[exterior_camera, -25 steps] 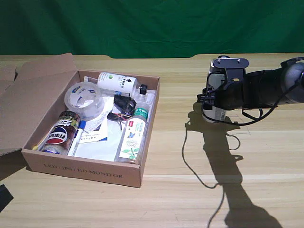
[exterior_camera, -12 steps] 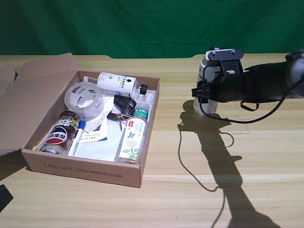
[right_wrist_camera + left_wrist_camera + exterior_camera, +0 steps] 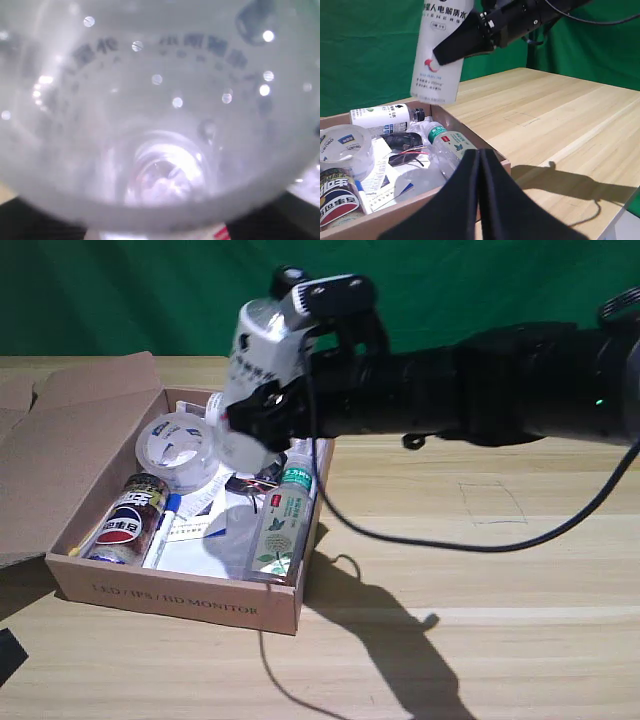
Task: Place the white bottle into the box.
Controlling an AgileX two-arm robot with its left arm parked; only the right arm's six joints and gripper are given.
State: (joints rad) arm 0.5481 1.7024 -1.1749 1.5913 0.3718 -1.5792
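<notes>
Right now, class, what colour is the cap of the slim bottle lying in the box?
Green, clearest in the exterior view.

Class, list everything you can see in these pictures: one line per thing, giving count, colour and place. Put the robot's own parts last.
White bottle: one, white label, held in the air above the box.
Box: one, brown cardboard, flap open, on the table at the exterior view's left.
Tape roll: one, clear, inside the box.
Green-logo bottle: one, white, lying at the box's far wall.
Green-capped bottle: one, floral label, lying along the box's right wall in the exterior view.
Can: one, red, white and blue, lying in the box.
Table: one, light wood.
Backdrop: one, green.
Right hand: one, black, shut on the white bottle.
</notes>
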